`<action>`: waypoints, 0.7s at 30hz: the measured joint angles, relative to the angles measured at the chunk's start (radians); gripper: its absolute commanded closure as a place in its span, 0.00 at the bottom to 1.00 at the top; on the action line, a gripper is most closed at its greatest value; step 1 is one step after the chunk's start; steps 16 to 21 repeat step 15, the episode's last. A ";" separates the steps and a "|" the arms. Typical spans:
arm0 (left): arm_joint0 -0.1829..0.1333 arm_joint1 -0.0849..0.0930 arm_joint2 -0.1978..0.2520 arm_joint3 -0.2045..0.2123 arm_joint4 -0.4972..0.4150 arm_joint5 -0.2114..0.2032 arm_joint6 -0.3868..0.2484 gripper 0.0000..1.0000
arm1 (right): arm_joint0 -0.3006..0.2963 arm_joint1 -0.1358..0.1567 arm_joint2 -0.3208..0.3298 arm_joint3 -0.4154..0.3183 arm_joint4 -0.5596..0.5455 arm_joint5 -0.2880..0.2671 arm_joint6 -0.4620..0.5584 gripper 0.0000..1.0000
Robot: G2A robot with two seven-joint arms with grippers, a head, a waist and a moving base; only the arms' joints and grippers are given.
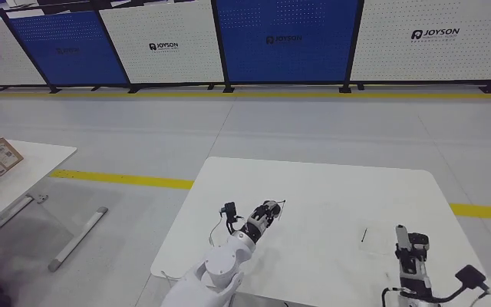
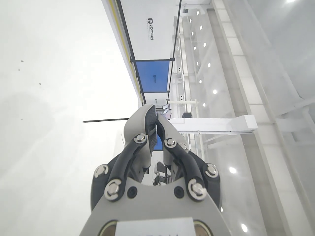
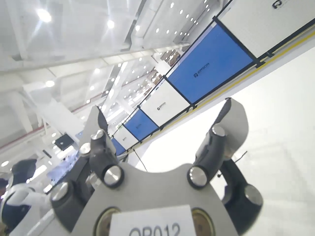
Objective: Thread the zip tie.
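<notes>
Black zip tie (image 2: 105,120) is pinched in the left gripper (image 2: 156,117) over the table (image 1: 322,184), 1 end sticking out free. The right gripper (image 3: 163,106) is spread and empty. Threading seems already done or tried; the right gripper has let go and is moving away.

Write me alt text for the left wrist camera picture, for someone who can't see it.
The left gripper is shut on a thin black zip tie, whose pointed end sticks out sideways past one finger above the white table. Blue and white panels stand beyond.
</notes>
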 measured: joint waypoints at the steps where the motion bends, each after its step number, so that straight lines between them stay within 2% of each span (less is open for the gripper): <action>1: 0.000 -0.001 -0.004 0.011 0.010 -0.014 0.022 1.00 | -0.010 0.006 0.009 -0.001 0.018 0.000 -0.015 0.00; 3: 0.000 -0.002 -0.006 0.017 0.019 -0.022 0.044 1.00 | -0.015 0.009 0.014 0.001 0.027 0.000 -0.022 0.00; 21: 0.000 -0.001 -0.005 0.016 0.018 -0.020 0.040 1.00 | -0.014 0.009 0.013 0.001 0.025 0.000 -0.021 0.00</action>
